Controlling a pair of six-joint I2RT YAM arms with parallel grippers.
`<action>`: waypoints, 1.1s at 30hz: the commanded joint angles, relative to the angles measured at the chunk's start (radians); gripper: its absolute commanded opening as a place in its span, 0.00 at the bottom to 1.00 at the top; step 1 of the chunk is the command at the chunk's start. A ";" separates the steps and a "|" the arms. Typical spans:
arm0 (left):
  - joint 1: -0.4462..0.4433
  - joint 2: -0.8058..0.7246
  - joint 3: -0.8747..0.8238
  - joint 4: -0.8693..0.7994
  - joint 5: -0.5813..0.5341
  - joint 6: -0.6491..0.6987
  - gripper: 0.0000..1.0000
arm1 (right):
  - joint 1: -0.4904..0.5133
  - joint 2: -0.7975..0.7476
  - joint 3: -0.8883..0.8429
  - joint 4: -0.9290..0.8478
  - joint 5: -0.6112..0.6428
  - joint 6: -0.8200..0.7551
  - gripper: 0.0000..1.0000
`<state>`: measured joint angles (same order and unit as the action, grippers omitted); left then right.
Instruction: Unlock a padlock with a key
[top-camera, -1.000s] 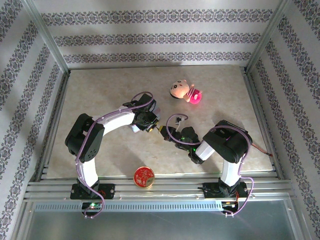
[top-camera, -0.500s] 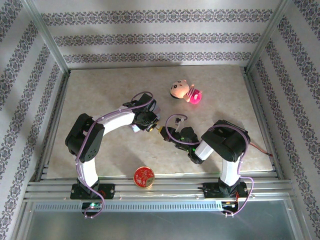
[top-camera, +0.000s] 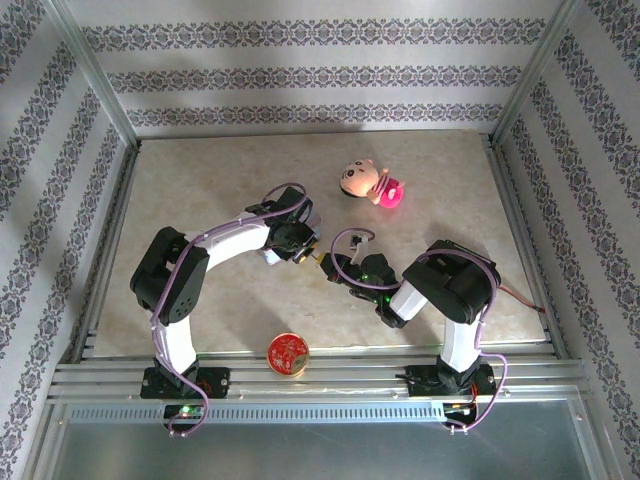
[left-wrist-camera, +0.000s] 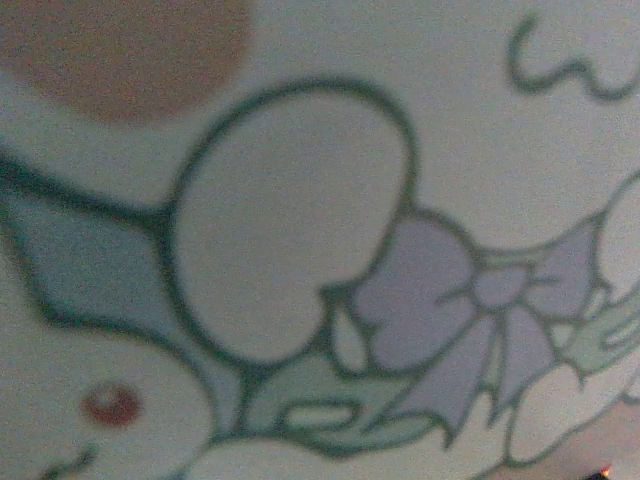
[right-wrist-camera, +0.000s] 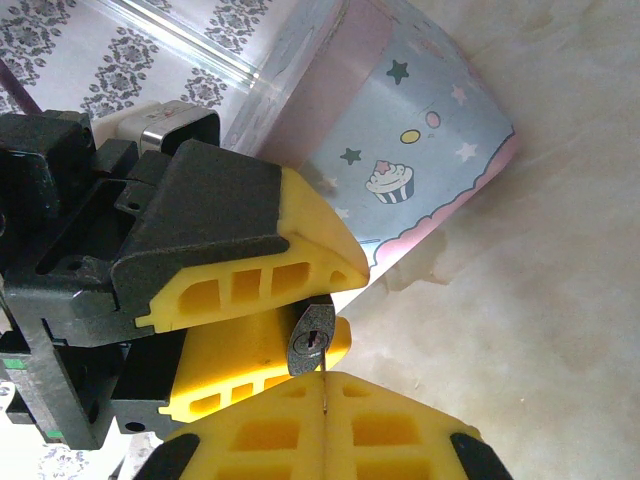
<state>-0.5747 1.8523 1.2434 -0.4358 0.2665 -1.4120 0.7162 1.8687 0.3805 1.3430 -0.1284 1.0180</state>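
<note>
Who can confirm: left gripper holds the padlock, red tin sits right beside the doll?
Partly wrong. The left gripper holds the padlock, but the red tin sits at the table's near edge, far from the doll; the top external view shows it.

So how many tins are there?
2. A round red tin sits at the table's near edge. A pale blue cupcake tin rests on the table in the right wrist view. More could hide beneath the left arm or right arm.
</note>
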 joint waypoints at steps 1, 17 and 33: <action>-0.013 0.030 -0.011 -0.010 0.096 -0.059 0.21 | 0.005 -0.020 0.003 0.044 0.007 -0.013 0.00; -0.013 0.032 -0.013 -0.009 0.100 -0.061 0.20 | 0.009 -0.024 0.003 0.044 0.010 -0.015 0.00; -0.013 0.033 -0.016 -0.007 0.100 -0.062 0.20 | 0.009 -0.031 -0.009 0.044 0.023 -0.022 0.00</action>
<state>-0.5747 1.8526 1.2434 -0.4328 0.2691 -1.4155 0.7162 1.8477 0.3767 1.3434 -0.1230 1.0145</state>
